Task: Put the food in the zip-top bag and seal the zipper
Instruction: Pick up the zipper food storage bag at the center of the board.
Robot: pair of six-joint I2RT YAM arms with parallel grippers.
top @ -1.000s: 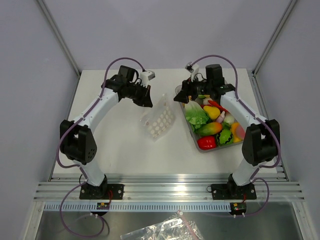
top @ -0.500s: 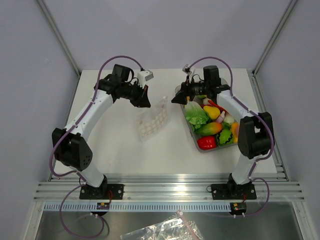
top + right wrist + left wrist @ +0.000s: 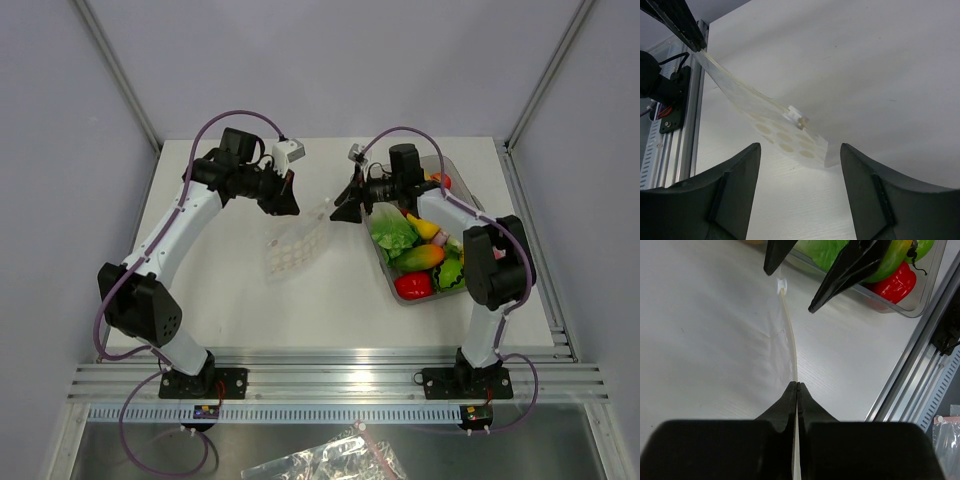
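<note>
The zip-top bag (image 3: pixel 293 243), clear with pale dots, hangs tilted from my left gripper (image 3: pixel 287 203), its low corner near the table. My left gripper (image 3: pixel 797 385) is shut on the zipper (image 3: pixel 790 342), the whitish strip that runs away from the jaws to a small white tab (image 3: pixel 782 286). My right gripper (image 3: pixel 344 208) is open and empty, just right of the bag's far end. In the right wrist view the bag (image 3: pixel 785 137) and its tab (image 3: pixel 797 116) lie ahead of the open gripper (image 3: pixel 800 192). The food (image 3: pixel 428 226) lies in the tray, partly hidden by the right arm.
A clear tray (image 3: pixel 398 297) at the right holds green toy lettuce (image 3: pixel 392 230), a red toy bell pepper (image 3: pixel 413 285) and other toy produce. The tray also shows in the left wrist view (image 3: pixel 920 305). A second crumpled bag (image 3: pixel 330 460) lies below the rail at the front.
My left gripper has lifted the bag a little. My right gripper has moved left from over the tray to the bag's free end.
</note>
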